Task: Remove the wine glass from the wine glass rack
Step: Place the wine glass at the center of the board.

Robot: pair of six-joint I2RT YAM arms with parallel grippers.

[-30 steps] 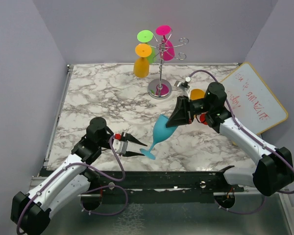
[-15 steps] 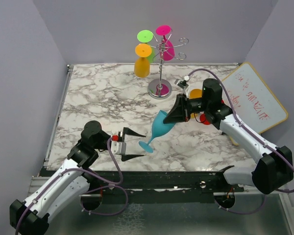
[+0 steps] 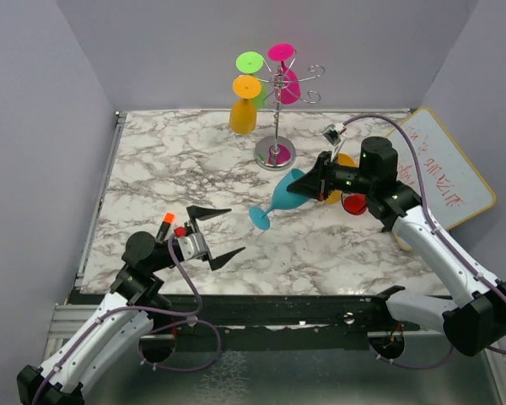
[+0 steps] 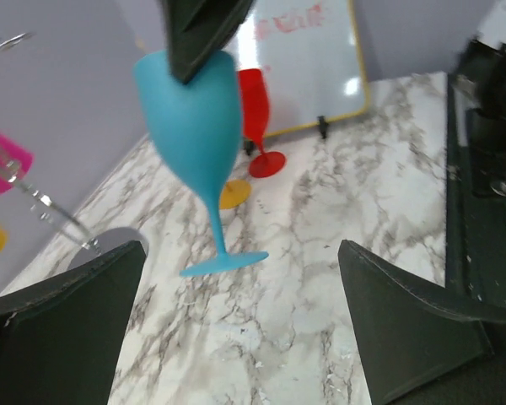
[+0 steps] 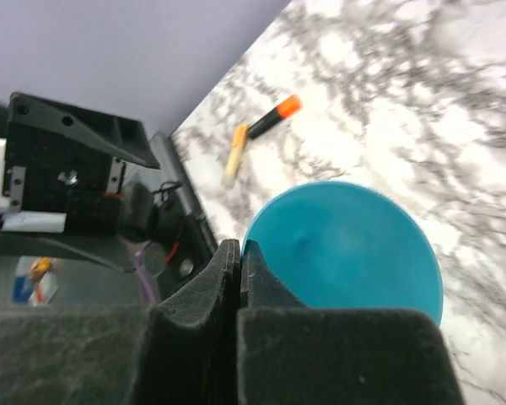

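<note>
The right gripper [image 3: 307, 184] is clamped on the rim of a blue wine glass [image 3: 280, 199]. It holds the glass steeply tilted over the marble table [image 3: 152, 169], with the foot pointing toward the near left. The glass is off the wine glass rack [image 3: 277, 114] and in front of the rack's round base. Three glasses hang upside down on the rack: one orange [image 3: 244, 110], one green [image 3: 251, 64] and one magenta [image 3: 285, 78].

Half a second ago the foot sat lower, between the fingers of the left gripper [image 3: 219, 234]. It is now raised and drawn back toward the rack, and the glass is more upright. The left gripper has pulled back to the left. Its fingers are spread wide, hold nothing, and are well apart from the glass.

A red glass [image 4: 255, 105] stands beyond the blue one, near a whiteboard [image 3: 443, 173].
</note>
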